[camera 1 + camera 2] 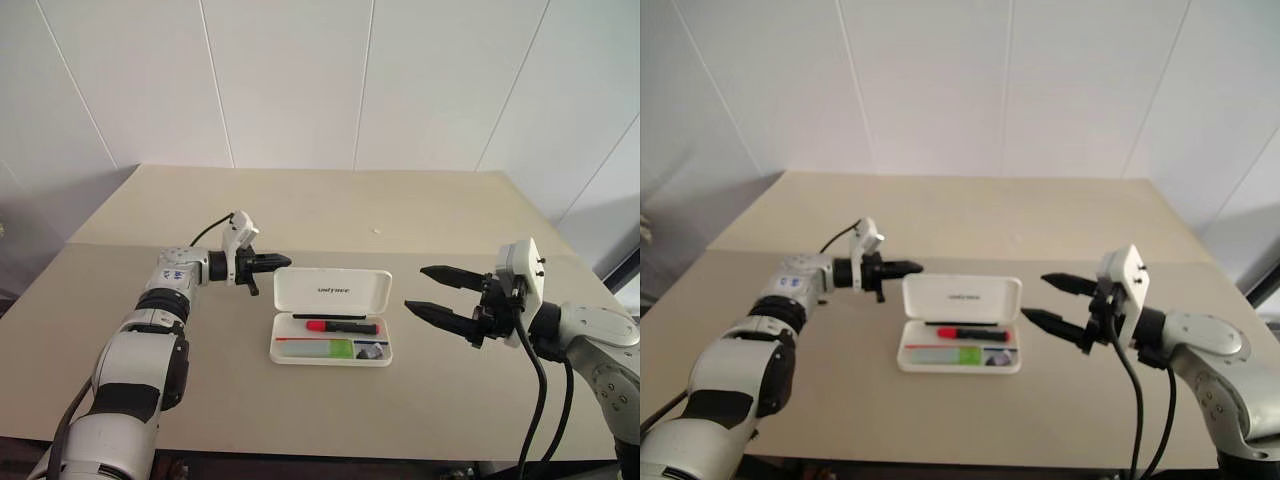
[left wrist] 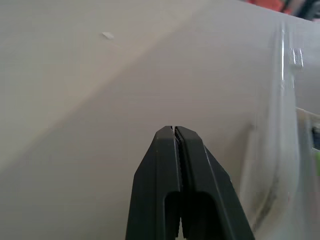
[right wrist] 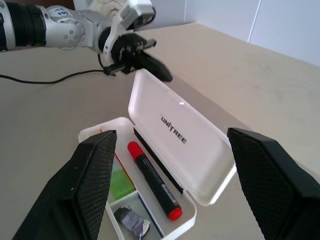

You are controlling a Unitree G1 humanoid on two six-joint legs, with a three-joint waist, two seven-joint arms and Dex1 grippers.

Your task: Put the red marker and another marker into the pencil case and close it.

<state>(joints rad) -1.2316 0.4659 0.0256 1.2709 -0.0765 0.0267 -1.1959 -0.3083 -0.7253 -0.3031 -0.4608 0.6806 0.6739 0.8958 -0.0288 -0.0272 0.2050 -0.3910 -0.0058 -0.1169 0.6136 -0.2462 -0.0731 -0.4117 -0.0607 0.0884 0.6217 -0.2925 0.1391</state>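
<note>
With the red marker (image 1: 342,326) and the light green marker (image 1: 330,349) already lying inside the open white pencil case (image 1: 332,354), the right gripper (image 1: 437,294) waits spread and empty just beside it, while behind its raised lid the left gripper (image 1: 282,262), clenched on nothing, appears poised to push it shut.

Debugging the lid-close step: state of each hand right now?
Left hand: closed, holding nothing, tips at the upper left edge of the pencil case lid.
Right hand: open, holding nothing.
</note>
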